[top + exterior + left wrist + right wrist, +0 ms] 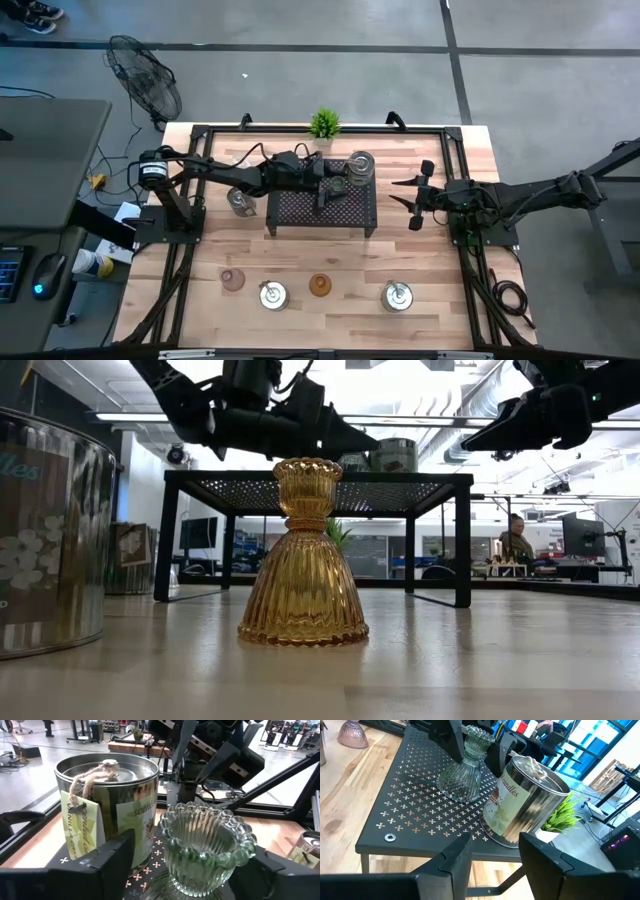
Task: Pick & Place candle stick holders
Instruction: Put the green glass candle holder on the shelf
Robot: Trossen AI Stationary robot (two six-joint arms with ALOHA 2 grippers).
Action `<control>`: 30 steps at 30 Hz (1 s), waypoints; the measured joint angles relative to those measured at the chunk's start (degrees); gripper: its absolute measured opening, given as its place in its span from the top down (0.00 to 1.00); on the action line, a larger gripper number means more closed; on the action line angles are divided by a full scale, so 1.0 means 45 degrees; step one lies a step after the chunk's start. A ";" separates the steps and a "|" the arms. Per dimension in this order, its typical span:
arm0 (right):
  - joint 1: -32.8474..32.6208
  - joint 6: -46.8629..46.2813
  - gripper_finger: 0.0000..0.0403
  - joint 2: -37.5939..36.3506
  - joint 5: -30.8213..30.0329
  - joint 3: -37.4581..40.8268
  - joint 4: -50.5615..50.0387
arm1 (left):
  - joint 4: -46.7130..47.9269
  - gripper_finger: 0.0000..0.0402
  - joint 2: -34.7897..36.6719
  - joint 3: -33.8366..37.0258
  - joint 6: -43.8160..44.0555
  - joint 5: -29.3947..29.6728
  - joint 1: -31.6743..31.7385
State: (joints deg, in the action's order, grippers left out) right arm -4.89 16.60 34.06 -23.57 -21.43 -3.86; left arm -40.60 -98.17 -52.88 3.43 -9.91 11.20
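Note:
A clear ribbed glass candle stick holder (462,775) stands upright on its flared base on the black perforated rack (300,208), next to a scented-candle tin (520,805). My left gripper (192,862) reaches in level from the table's left and is open, one finger on each side of the holder's cup (205,847); I see no plain touch. My right gripper (495,855) hangs open past the rack's right end (408,195), with nothing in it. Pink (232,280) and amber (303,555) holders and two silver tins (272,294) (397,296) stand along the near edge.
A small green plant (323,123) stands behind the rack at the far edge. Another tin (240,200) sits on the table left of the rack and shows small in the low view (50,530). Bare wood lies between the rack and the near row.

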 joint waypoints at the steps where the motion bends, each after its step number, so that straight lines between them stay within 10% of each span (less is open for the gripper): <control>1: 0.0000 0.0000 0.62 0.0000 0.0000 0.0000 0.0003 | 0.0005 0.38 0.0000 0.0000 0.0009 -0.0006 0.0000; 15: 0.0000 0.0000 0.62 0.0000 -0.0010 0.0000 0.0005 | -0.0068 0.69 0.0019 0.0000 -0.0040 0.0014 0.0007; 30: 0.0005 -0.0005 0.62 0.0000 -0.0013 0.0000 -0.0050 | 0.2299 0.70 0.1013 -0.0010 -0.0035 0.1648 0.0005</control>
State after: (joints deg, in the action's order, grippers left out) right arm -4.86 16.58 34.06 -23.63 -21.43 -4.08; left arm -30.25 -93.61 -52.93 3.27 -2.49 11.22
